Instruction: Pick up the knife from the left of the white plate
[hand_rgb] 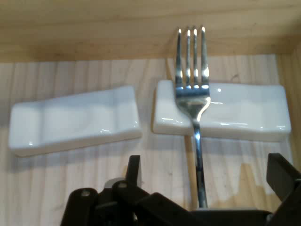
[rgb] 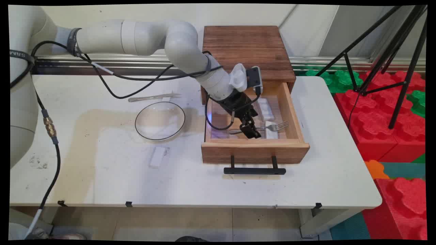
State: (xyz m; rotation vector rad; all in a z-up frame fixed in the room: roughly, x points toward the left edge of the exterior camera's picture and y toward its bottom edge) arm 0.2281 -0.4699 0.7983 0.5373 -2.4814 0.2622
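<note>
Two black fingers point(hand_rgb: 134, 172) of the gripper point(rgb: 250, 131) stand wide apart inside the open wooden drawer point(rgb: 254, 151), straddling the handle of a steel fork point(hand_rgb: 194, 103) without visibly pinching it. Beyond them the fork's neck lies across a white ceramic cutlery rest point(hand_rgb: 244, 113), tines toward twelve o'clock in the hand view, with a second white rest point(hand_rgb: 75, 120) just beside it at nine o'clock. Farther off on the white table point(rgb: 323, 163), at nine o'clock from the drawer, are a black-rimmed white bowl point(rgb: 160, 120), a third rest point(rgb: 158, 156), and metal tongs point(rgb: 153, 98).
</note>
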